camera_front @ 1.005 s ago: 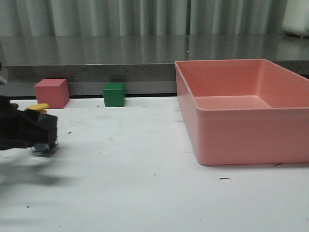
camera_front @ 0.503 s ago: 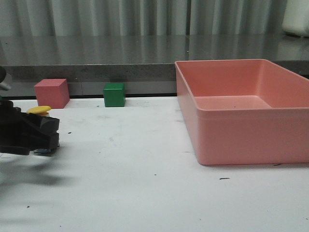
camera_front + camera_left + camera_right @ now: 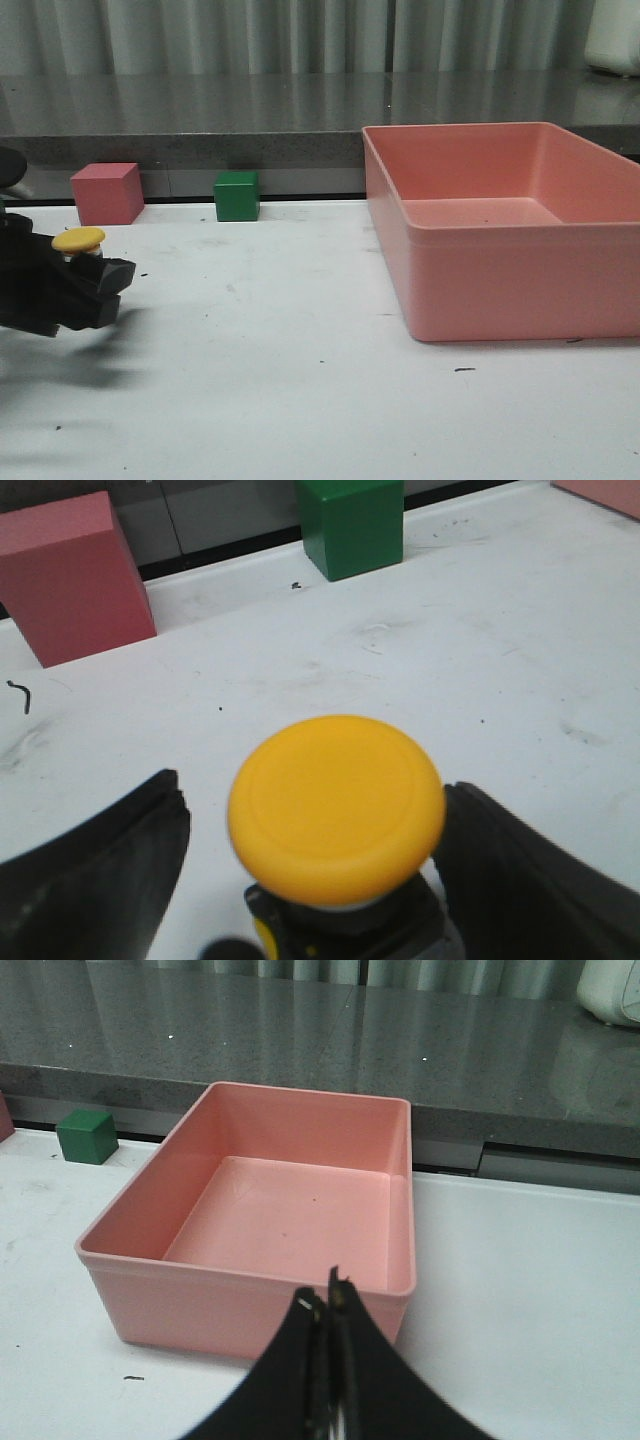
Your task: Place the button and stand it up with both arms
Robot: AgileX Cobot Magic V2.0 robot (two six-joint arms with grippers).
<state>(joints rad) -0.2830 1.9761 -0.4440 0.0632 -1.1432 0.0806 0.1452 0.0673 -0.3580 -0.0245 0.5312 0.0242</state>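
Note:
The button (image 3: 78, 240) has its yellow cap facing up at the far left of the white table (image 3: 300, 380). My left gripper (image 3: 112, 282) is part open around its black body, with the base hidden behind the fingers. In the left wrist view the yellow cap (image 3: 336, 805) fills the space between the two black fingers (image 3: 100, 865). The left finger stands a little off the cap and the right one is against it. My right gripper (image 3: 327, 1295) is shut and empty, above the table in front of the pink bin (image 3: 240, 1310). It is out of the front view.
A large empty pink bin (image 3: 500, 290) takes up the right side of the table. A pink cube (image 3: 106, 192) and a green cube (image 3: 237, 195) sit at the table's back edge, beyond the button. A dark grey counter (image 3: 300, 110) runs behind them.
The button has turned from tilted to cap-up in my left gripper. The blue-green base seen earlier under the fingers no longer shows.

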